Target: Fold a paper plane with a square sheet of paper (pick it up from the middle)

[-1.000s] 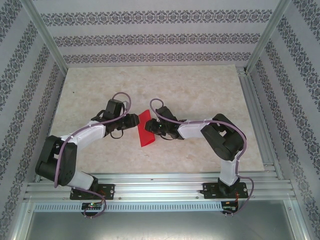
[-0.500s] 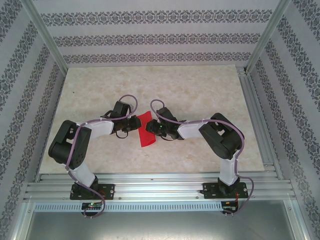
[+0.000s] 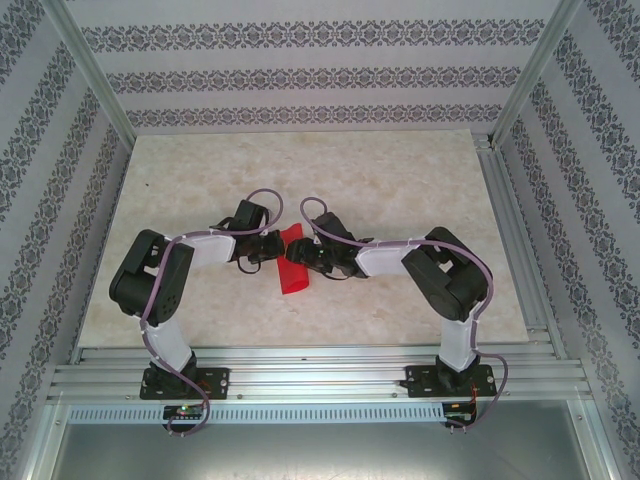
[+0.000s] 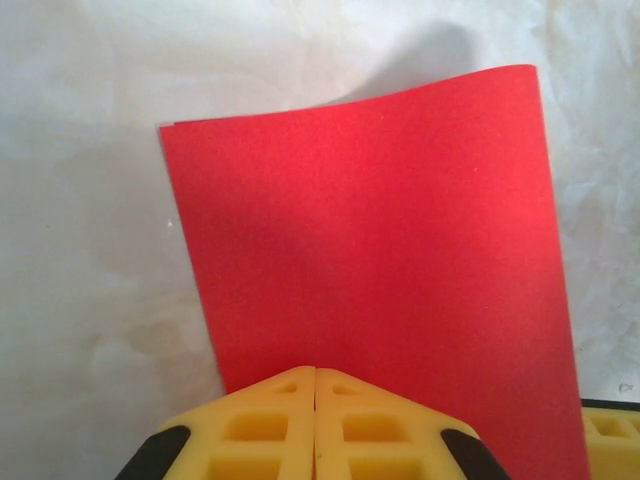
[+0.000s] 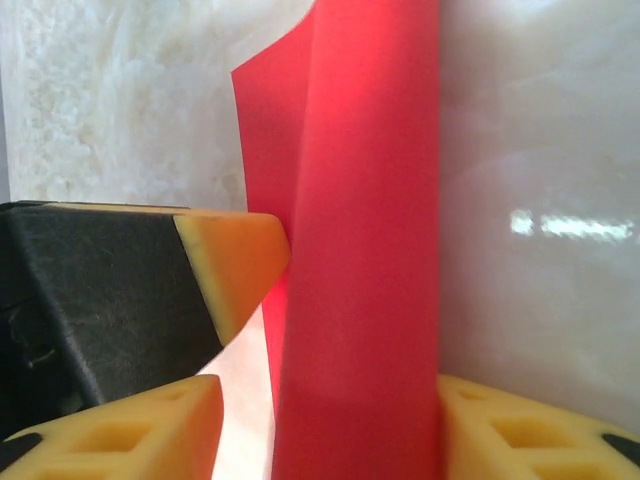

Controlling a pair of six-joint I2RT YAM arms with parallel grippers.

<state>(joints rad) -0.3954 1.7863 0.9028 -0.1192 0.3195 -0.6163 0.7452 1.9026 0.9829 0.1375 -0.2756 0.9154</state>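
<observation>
Between spread right end effector [image 5: 325, 435]: square sheet of paper [image 4: 370, 230], left end effector [image 4: 315, 400] pinching it.

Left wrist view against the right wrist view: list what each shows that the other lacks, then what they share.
Left wrist: the paper as a broad face, far edge curled, the left gripper shut at its near edge. Right wrist: the paper as a narrow upright strip between the fingers of the open right gripper, a left fingertip touching it. Shared: the red paper, the pale table.
</observation>
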